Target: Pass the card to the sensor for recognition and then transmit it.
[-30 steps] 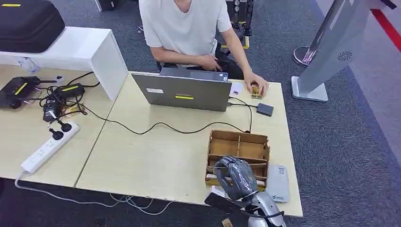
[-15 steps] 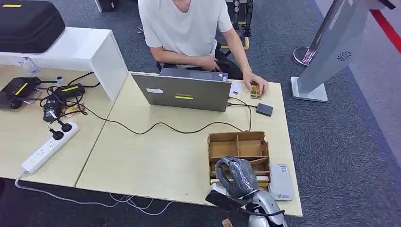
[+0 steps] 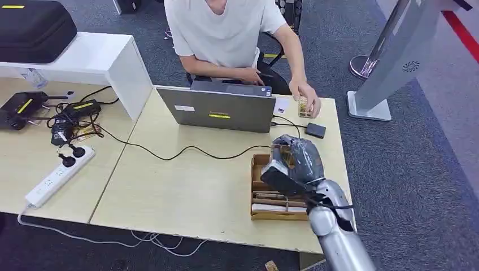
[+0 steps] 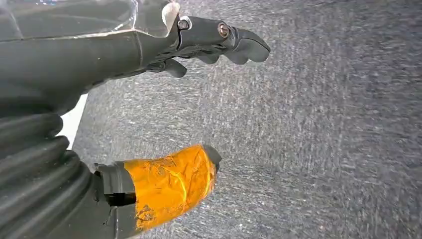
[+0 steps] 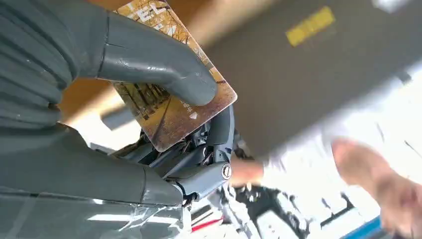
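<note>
The right hand (image 3: 296,161) pinched the card (image 5: 171,104) by one end above the box (image 3: 265,200) near the table's right edge; so shallow a hold risked slippage before reaching the sensor (image 3: 316,130).

Divided box (image 3: 270,199) before laptop (image 3: 221,109)

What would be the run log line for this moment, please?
right hand: holds card, above box | left hand: open over floor | sensor: not reached | person's hand: at small yellow item on table
</note>
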Available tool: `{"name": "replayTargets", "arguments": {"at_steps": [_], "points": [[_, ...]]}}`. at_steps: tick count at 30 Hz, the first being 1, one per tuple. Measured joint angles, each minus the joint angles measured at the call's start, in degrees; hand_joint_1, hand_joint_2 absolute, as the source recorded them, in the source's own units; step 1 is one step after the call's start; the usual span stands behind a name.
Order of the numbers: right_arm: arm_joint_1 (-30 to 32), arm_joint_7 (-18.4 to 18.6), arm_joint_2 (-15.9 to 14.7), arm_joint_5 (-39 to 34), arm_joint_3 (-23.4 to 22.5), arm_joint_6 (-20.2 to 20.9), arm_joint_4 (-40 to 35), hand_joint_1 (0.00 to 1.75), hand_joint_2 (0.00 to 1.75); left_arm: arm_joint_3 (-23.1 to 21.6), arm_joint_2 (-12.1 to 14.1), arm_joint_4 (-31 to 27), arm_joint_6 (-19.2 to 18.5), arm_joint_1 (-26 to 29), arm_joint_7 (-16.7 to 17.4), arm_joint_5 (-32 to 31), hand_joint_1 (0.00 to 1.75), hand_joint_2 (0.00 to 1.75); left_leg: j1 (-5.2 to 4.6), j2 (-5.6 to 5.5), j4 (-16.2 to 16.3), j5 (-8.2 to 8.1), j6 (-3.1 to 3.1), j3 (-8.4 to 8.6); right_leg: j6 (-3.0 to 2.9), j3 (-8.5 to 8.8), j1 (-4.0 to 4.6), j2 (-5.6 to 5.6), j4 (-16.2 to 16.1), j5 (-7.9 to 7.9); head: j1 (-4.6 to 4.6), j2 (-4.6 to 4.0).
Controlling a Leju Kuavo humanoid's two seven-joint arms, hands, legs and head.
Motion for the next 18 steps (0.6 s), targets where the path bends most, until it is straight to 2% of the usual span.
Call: {"name": "replayTargets", "arguments": {"at_steps": [3,8,12,16,18], "points": [[-4.51,1.25,0.72,-0.97,-1.93,1.12,-0.63,1.75,1.75,-0.22,0.09,0.00,-0.16,-0.01,-0.15,-0.20,0.00,1.75,0.01,0.00,0.00,0.02,-0.01,0.03,0.00,0.01,0.01,-0.01,0.00,0.00,0.02,0.00],[-8.46,3.07,2.12,-0.81,-4.45,0.46,-0.74,1.75,1.75,-0.85,0.33,0.00,-0.55,0.01,-0.94,-1.05,0.00,1.75,0.00,-0.01,0.00,0.05,0.01,-0.02,-0.01,-0.02,0.00,-0.01,0.02,0.00,0.00,0.00],[-14.55,5.89,3.19,1.99,-7.53,-2.54,1.58,1.75,1.75,-1.82,0.66,0.00,-0.81,-0.02,-1.84,-2.36,0.00,1.75,0.00,0.00,0.00,0.07,-0.01,-0.02,-0.01,-0.02,0.00,0.00,0.02,0.00,0.02,0.00],[-21.22,9.67,3.89,5.44,-10.87,-6.82,6.87,1.75,1.75,-2.89,1.14,0.00,-1.12,-0.06,-2.97,-3.70,0.00,1.75,0.00,-0.03,0.01,0.08,-0.01,-0.01,-0.02,-0.02,0.00,-0.03,0.02,0.01,0.02,0.00],[-23.84,10.34,4.26,6.44,-12.85,-8.17,9.87,1.75,1.75,-3.37,1.36,0.00,-1.12,-0.09,-3.19,-4.11,0.00,1.75,0.00,-0.01,0.01,0.08,-0.02,-0.01,-0.02,-0.01,0.00,-0.01,0.02,0.02,0.00,0.00]]}}
